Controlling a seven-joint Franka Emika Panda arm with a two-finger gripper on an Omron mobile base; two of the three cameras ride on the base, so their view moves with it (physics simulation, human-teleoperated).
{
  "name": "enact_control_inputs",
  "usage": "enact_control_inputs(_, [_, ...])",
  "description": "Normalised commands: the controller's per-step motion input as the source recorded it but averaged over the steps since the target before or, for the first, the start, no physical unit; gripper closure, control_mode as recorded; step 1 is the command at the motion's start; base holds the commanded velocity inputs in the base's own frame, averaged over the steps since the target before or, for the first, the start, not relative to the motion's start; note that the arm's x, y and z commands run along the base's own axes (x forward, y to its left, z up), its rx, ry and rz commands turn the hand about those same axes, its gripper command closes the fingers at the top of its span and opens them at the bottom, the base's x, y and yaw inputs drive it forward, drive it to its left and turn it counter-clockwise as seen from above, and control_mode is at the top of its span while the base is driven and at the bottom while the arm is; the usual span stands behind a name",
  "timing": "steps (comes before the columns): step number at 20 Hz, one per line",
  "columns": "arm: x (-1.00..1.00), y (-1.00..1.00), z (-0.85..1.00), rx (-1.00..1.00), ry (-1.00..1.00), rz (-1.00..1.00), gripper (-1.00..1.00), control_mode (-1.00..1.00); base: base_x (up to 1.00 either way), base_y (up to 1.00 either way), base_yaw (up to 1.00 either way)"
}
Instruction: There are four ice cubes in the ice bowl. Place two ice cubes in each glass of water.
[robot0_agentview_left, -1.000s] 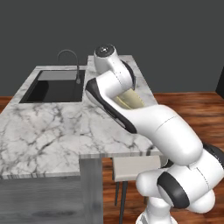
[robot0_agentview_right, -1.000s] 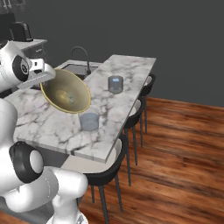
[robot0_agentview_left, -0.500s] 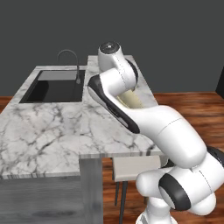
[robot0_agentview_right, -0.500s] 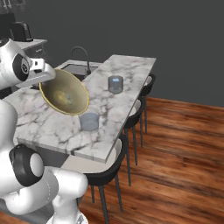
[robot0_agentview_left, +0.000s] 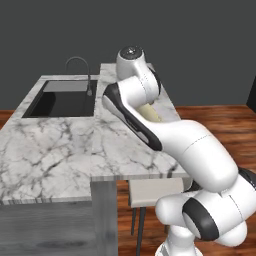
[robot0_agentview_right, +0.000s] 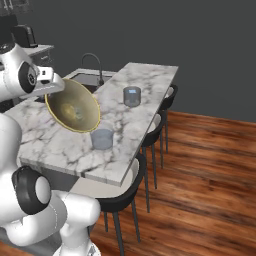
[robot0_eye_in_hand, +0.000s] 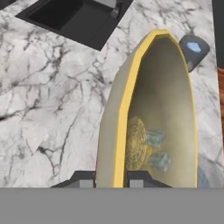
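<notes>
My gripper (robot0_eye_in_hand: 112, 180) is shut on the rim of the yellowish-tan ice bowl (robot0_eye_in_hand: 148, 109) and holds it tipped steeply on edge above the counter. Two pale-blue ice cubes (robot0_eye_in_hand: 154, 138) (robot0_eye_in_hand: 159, 160) lie low inside it. In the right base view the gripper (robot0_agentview_right: 50, 86) holds the ice bowl (robot0_agentview_right: 72, 106) with its lower lip just above the near glass of water (robot0_agentview_right: 102, 139). The far glass of water (robot0_agentview_right: 132, 96) stands further along the counter. In the hand view, that glass (robot0_eye_in_hand: 194, 50) shows a pale-blue shape inside. A sliver of the bowl (robot0_agentview_left: 150, 112) shows behind the arm.
The marble island counter (robot0_agentview_right: 145, 80) carries a black sink (robot0_agentview_left: 65, 97) with a curved tap (robot0_agentview_left: 80, 70) at its far left. Dark stools (robot0_agentview_right: 150, 142) line its right side over a wooden floor (robot0_agentview_right: 200, 165).
The hand and bowl have shifted slightly, with the bowl a touch further to the left in the right base view. The glasses have not moved.
</notes>
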Motion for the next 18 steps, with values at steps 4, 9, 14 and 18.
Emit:
enact_control_inputs(4, [0.11,-0.05,0.03,0.05,0.00,0.00,1.00,-1.00,0.00,0.00,0.00])
enact_control_inputs(9, [0.24,-0.12,0.11,0.01,0.00,0.00,1.00,-1.00,0.00,0.00,0.00])
enact_control_inputs(14, [0.03,-0.11,0.08,0.01,0.00,0.00,1.00,-1.00,0.00,0.00,0.00])
enact_control_inputs(18, [-0.11,-0.01,0.01,0.02,0.00,0.00,1.00,-1.00,0.00,0.00,0.00])
